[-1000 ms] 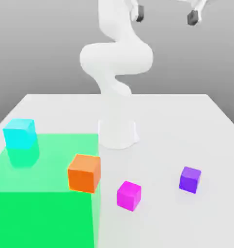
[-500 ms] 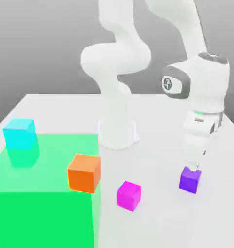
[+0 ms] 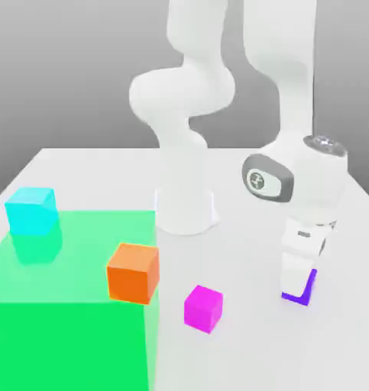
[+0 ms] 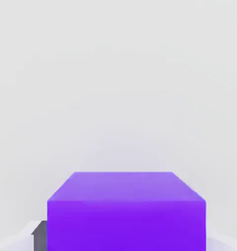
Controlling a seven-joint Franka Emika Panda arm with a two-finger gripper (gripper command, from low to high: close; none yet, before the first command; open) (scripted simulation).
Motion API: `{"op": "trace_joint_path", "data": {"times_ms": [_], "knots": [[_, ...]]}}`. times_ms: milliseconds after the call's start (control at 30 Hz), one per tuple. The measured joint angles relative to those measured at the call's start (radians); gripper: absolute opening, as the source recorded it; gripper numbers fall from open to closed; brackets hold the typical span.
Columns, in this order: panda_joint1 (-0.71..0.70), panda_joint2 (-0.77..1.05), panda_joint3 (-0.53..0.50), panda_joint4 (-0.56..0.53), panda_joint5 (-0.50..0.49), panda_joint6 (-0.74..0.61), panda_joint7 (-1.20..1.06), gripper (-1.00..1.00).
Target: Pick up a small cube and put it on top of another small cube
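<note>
The small purple cube (image 3: 306, 289) rests on the white table at the exterior view's right, half hidden behind my lowered hand. My gripper (image 3: 296, 279) stands straight down over it, shut on its sides. In the hand view the purple cube (image 4: 126, 211) sits close up between the jaws, and a dark finger pad (image 4: 39, 235) presses against one of its sides. The small magenta-pink cube (image 3: 202, 308) sits on the table to the exterior view's left of the purple one, about a hand's width away and untouched.
A larger orange cube (image 3: 132, 273) stands at the edge of a translucent green region (image 3: 65, 328) on the exterior view's left. A larger cyan cube (image 3: 30, 211) sits at that region's far corner. The arm's white base (image 3: 186, 210) rises mid-table.
The arm came down from high above to the purple cube. The jaws, open half a second ago over the cube, have sunk around it and shut on it.
</note>
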Motion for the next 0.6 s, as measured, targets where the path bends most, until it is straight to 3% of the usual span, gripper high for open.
{"op": "trace_joint_path", "data": {"times_ms": [200,600], "knots": [[-0.029,-0.202,0.06,-0.022,0.169,-0.178,-0.123,-1.0],[-0.404,-0.437,-0.247,0.268,0.101,-0.69,-0.032,-1.0]]}}
